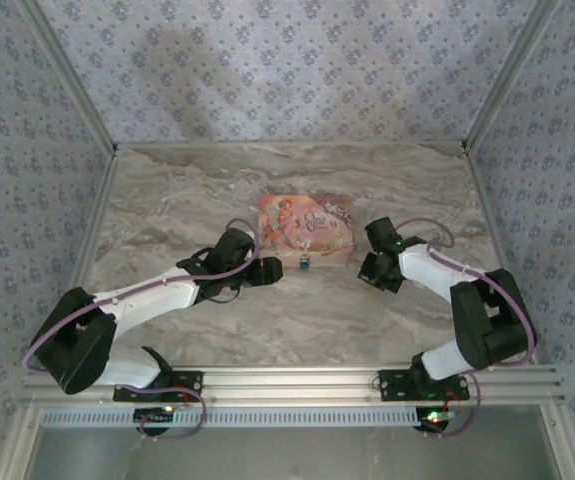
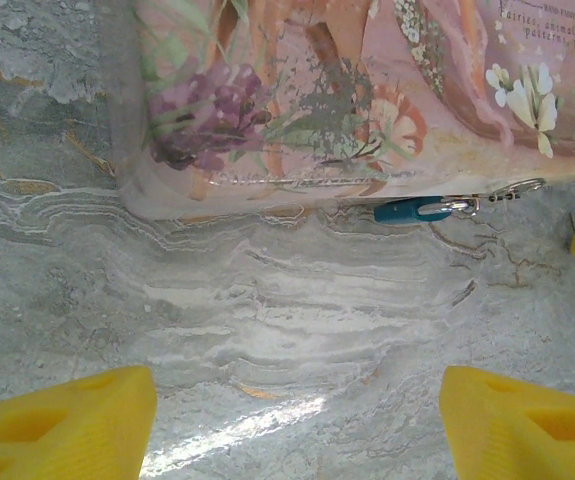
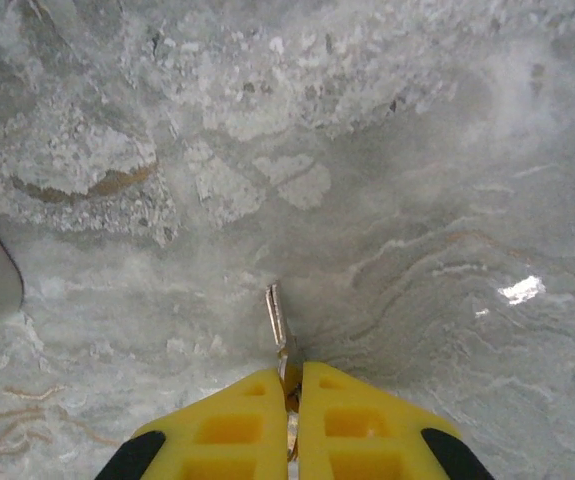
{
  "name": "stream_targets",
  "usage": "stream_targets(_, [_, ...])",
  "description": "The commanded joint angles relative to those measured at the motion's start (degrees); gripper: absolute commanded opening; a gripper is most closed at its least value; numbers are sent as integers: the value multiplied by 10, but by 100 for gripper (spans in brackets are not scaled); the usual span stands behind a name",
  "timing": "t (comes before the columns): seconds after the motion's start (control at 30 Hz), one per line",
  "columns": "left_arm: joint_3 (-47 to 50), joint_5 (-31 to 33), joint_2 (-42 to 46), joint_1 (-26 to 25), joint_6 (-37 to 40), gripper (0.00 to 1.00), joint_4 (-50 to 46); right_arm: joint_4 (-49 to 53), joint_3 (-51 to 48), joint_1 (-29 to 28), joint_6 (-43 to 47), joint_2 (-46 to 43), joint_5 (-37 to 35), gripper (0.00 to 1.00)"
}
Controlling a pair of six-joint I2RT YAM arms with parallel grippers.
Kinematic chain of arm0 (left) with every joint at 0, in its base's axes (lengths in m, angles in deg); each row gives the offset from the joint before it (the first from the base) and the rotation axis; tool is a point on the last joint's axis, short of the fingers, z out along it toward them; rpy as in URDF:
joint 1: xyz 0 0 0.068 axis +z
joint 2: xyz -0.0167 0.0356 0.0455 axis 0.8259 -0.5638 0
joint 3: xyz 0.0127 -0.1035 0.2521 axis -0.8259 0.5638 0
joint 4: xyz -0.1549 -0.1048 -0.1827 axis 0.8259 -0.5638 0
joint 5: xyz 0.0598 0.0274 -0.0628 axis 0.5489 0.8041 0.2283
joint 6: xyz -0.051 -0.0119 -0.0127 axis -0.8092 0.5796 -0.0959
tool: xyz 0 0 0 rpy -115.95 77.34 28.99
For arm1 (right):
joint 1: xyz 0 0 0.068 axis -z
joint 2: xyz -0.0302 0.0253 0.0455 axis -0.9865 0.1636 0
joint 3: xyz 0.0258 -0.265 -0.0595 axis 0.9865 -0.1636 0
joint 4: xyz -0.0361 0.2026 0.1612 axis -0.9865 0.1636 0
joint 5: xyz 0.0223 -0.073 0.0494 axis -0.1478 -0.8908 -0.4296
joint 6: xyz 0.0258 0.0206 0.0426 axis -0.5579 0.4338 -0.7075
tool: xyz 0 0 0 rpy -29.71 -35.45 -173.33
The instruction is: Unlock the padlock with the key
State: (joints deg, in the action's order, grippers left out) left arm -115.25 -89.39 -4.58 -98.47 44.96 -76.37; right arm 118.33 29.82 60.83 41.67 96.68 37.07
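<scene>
Grey-veined marble bench [image 1: 217, 330] carries everything. Two white-and-black arms [image 1: 157, 295] reach in from near edge. Flat pink illustrated box [image 1: 305, 228] lies at ctr, toward the back. Left pincer [image 2: 292, 425]: yellow fingers [image 2: 57, 425] spread wide, nothing btwn them, low over bare marble just in front of box's near edge. Right pincer [image 3: 289, 390]: yellow fingers [image 3: 227, 430] pressed together on a small item, over bare bench near box's right end. Tiny blue-bodied padlock [image 2: 404, 210] w/ small metal shackle hangs from metal clasp on box's near edge, btwn the two pincers. Thin grey metal key [image 3: 277, 322] is pinched btwn right pincer's fingertips, blade sticking out fwd past them; can't tell if its tip touches bench.
</scene>
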Motion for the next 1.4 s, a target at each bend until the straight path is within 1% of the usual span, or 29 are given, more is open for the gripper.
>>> stream_targets(0.0, [-2, 8, 11, -3, -6, 75, 5, 32, -5, 2, 28, -43, -13, 3])
stream_targets(0.07, [-10, 14, 23, -4, -4, 75, -4, 48, 6, 2, 47, -84, -17, 2])
stream_targets(0.17, [-36, 22, 40, -4, 6, 75, -26, 73, 32, 4, 90, -145, -1, 2])
stream_targets(0.33, [-98, 27, 60, 0, 30, 75, -61, 65, 90, 6, 160, -237, 80, 2])
stream_targets(0.5, [-167, -18, 61, 21, 44, 76, -82, 59, 154, 7, 208, -275, 160, 2])
stream_targets(0.63, [-210, -78, 59, 46, 41, 75, -83, 19, 180, 6, 234, -279, 252, 2])
stream_targets(0.7, [-229, -120, 56, 58, 36, 68, -78, -1, 189, 7, 239, -278, 309, 2])
stream_targets(0.77, [-237, -188, 55, 77, 16, 58, -43, -20, 192, 6, 252, -279, 380, 3])
stream_targets(0.87, [-250, -257, 55, 91, -7, 51, -3, -77, 189, 2, 229, -287, 456, 3])
stream_targets(0.93, [-261, -278, 56, 90, -11, 50, 6, -100, 188, 0, 222, -295, 482, 3])
stream_targets(1.0, [-266, -297, 58, 91, -18, 48, 18, -104, 191, -1, 225, -300, 492, 3])
stream_targets(1.1, [-262, -313, 63, 91, -29, 41, 43, -108, 192, -1, 223, -304, 513, 3])
stream_targets(1.2, [-255, -334, 66, 85, -48, 35, 81, -132, 183, -3, 210, -308, 538, 3])
stream_targets(1.27, [-260, -344, 64, 71, -50, 33, 98, -141, 179, -5, 207, -313, 531, 3])
stream_targets(1.37, [-276, -346, 61, 43, -38, 33, 99, -137, 179, -10, 218, -317, 514, 3])
